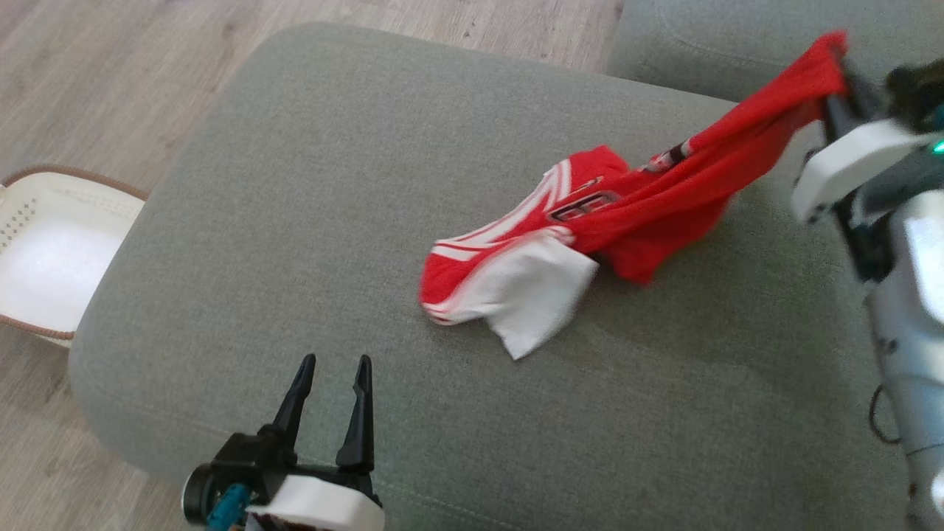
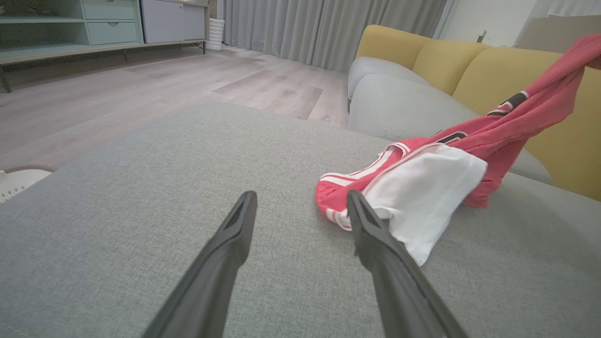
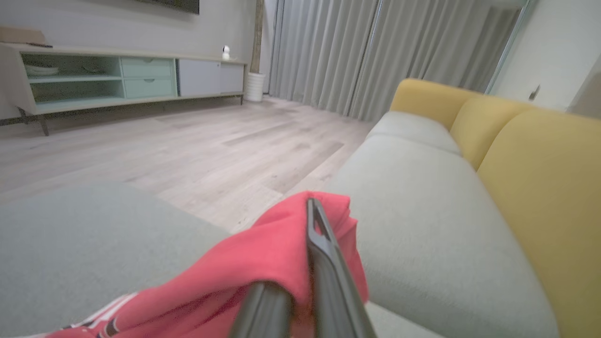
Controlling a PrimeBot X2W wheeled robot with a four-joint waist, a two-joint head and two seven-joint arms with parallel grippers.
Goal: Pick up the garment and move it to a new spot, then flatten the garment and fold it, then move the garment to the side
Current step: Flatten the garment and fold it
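Note:
The garment (image 1: 590,236) is a red jersey with white stripes, dark lettering and a white panel. One end is lifted at the upper right, where my right gripper (image 1: 837,70) is shut on the red cloth. The rest trails down to the grey ottoman (image 1: 295,221), white panel lowest. In the right wrist view the garment (image 3: 263,263) is bunched around my right gripper (image 3: 312,211), whose jaws are pinched together. My left gripper (image 1: 333,369) stands open over the ottoman's front, left of the garment. From the left wrist camera, the garment (image 2: 422,188) lies just right of my left gripper (image 2: 300,204).
A white basket with a brown rim (image 1: 51,251) stands on the wooden floor left of the ottoman. A grey and yellow sofa (image 2: 422,84) lies beyond the ottoman. A low cabinet (image 3: 117,80) and curtains line the far wall.

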